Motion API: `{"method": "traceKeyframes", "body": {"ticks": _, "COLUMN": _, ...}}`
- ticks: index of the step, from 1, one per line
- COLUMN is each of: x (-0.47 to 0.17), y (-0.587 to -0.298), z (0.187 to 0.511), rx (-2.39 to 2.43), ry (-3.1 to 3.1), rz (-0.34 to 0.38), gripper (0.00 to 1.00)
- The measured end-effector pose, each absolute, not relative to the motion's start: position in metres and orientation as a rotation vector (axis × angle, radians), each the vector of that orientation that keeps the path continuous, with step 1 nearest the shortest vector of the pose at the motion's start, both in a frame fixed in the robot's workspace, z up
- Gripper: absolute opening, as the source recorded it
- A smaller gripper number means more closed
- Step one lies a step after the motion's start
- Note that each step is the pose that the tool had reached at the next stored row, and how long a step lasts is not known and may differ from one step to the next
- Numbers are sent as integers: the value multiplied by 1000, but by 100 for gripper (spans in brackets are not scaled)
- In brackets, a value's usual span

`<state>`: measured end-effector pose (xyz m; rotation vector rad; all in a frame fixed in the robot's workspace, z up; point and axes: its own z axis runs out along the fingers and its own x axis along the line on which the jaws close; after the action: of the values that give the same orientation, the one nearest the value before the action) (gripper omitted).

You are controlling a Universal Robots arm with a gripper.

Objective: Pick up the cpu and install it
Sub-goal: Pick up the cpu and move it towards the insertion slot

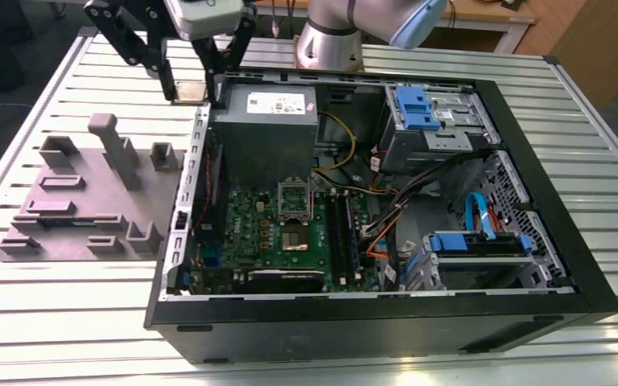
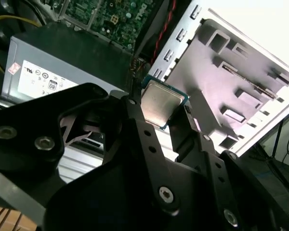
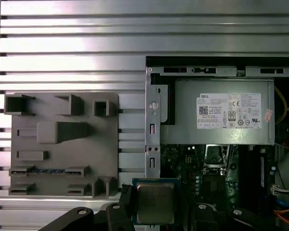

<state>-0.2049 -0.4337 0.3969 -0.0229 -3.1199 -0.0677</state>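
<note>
Above computer case (image 1: 373,330) edge, gripper (image 1: 192,95) clamped on cpu (image 1: 190,91), grey fixture (image 1: 84,201) nearby

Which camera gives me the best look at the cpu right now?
First wrist view: the cpu faces the camera squarely, its metal top unobstructed. The second wrist view shows it tilted, one corner behind the gripper. The exterior view shows it small, from off to one side.

A robotics lab bench: slotted aluminium table (image 1: 62,322), opened computer case (image 1: 373,326), grey parts fixture (image 1: 73,193), robot arm (image 1: 331,32)
</note>
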Motion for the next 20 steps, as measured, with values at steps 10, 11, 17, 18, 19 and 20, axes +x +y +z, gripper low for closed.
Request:
{"method": "traceKeyframes", "body": {"ticks": 10, "x": -183, "y": -434, "z": 396, "rx": -23, "ry": -3120, "rz": -68, "gripper": 47}}
{"method": "traceKeyframes", "body": {"ticks": 11, "x": -183, "y": -434, "z": 396, "rx": -23, "ry": -3120, "rz": -68, "gripper": 47}}
{"method": "traceKeyframes", "body": {"ticks": 17, "x": -182, "y": -434, "z": 396, "rx": -23, "ry": -3120, "rz": -68, "gripper": 47}}
{"method": "traceKeyframes", "body": {"ticks": 18, "x": -182, "y": -434, "z": 396, "rx": -23, "ry": -3120, "rz": -68, "gripper": 47}}
{"method": "traceKeyframes", "body": {"ticks": 19, "x": -182, "y": -434, "z": 396, "rx": -23, "ry": -3120, "rz": -68, "gripper": 47}}
{"method": "traceKeyframes", "body": {"ticks": 20, "x": -181, "y": -434, "z": 396, "rx": -23, "ry": -3120, "rz": -68, "gripper": 47}}
